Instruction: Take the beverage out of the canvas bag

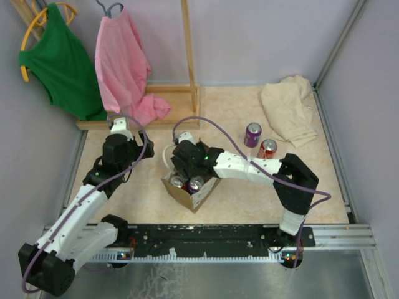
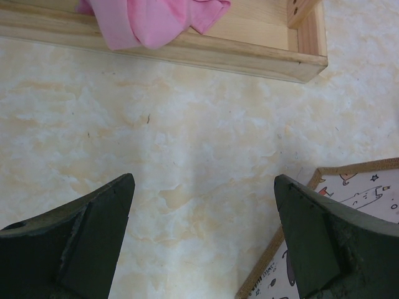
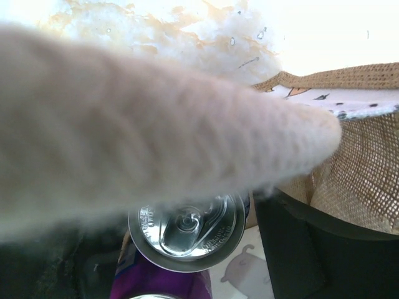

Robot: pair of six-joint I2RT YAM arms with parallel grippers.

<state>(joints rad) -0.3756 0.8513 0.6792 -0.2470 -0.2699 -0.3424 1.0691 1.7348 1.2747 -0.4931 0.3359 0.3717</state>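
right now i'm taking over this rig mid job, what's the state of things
Left hand: open, empty, over bare table beside the canvas bag.
Right hand: lowered onto the purple can in the bag; whether it grips is unclear. A bag handle lies across its camera.
Done: the purple can on the table and a red can stand right of the bag.
Left: two can tops show in the bag, both to come out.
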